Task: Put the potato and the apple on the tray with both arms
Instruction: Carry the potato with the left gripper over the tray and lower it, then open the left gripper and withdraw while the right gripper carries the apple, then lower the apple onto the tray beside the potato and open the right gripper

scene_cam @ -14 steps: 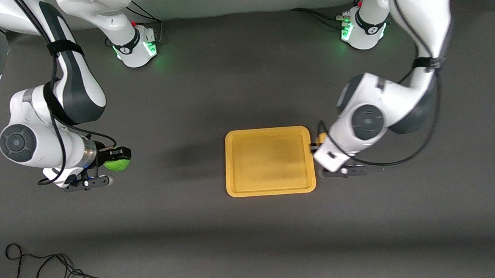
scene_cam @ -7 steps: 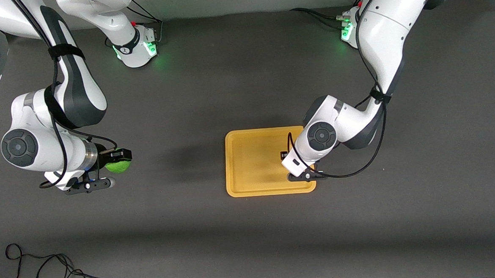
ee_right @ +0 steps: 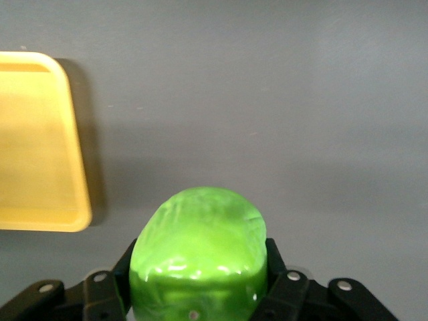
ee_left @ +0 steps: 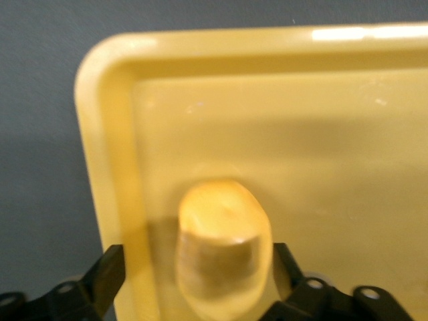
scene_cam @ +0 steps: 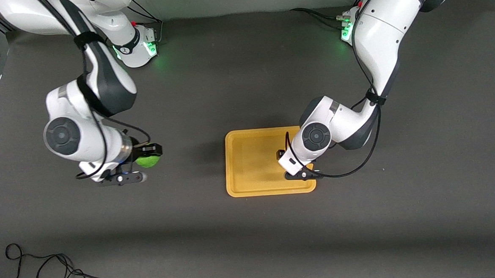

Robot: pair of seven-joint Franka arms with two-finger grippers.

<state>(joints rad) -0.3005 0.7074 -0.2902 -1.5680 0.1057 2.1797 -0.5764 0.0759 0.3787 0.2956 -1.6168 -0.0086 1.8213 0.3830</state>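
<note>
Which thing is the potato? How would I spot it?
Find the flat yellow-orange tray in the middle of the dark table. The left pincer hangs over the tray's end toward the left arm's side, and the potato sits between its fingers. It is lumpy, oblong and pale yellow-orange, unlike the round bright green apple that the right pincer carries over bare table.
</note>
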